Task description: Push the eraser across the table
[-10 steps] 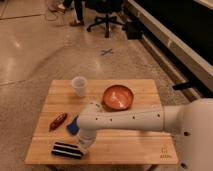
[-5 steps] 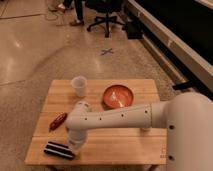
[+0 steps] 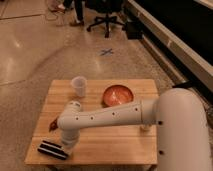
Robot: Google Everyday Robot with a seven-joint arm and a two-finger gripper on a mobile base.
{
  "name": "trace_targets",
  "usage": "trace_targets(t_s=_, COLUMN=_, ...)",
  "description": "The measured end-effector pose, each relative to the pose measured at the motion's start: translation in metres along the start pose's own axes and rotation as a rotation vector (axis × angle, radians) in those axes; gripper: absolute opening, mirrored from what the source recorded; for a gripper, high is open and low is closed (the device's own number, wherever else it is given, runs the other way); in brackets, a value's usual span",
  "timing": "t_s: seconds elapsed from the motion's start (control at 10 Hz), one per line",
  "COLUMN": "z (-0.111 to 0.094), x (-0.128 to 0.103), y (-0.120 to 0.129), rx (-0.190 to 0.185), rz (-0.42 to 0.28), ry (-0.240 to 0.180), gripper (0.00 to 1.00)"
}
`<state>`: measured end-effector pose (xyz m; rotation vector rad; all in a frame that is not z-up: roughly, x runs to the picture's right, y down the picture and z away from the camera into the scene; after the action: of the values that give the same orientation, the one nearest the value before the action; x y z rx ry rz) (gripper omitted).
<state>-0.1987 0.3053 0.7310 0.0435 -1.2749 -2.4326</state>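
Gripper [image 3: 64, 144] sits low on the worktop [image 3: 110, 142], touching the eraser [image 3: 51, 150]. Finger state: cannot tell.

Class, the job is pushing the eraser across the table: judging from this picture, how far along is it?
Done: the eraser lies close to the table's near left corner. In hand: the gripper is down right beside the eraser, hidden under the wrist, so contact cannot be confirmed. Left: little table remains on that side for further pushing.

White arm stretched leftward, elbow bent; gripper [image 3: 64, 146] pointed down, low at front-left.
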Motion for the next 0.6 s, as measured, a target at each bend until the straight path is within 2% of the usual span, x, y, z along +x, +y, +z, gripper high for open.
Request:
trace_targets(t_s=0.3, z=-0.001, x=0.014, y=-0.004, rx=0.003, rz=-0.034, ry=0.008, gripper=0.0)
trace_targets(t_s=0.6, z=-0.014, x=0.014, y=0.01, rx=-0.014, rz=-0.03, ry=0.032, gripper=0.0)
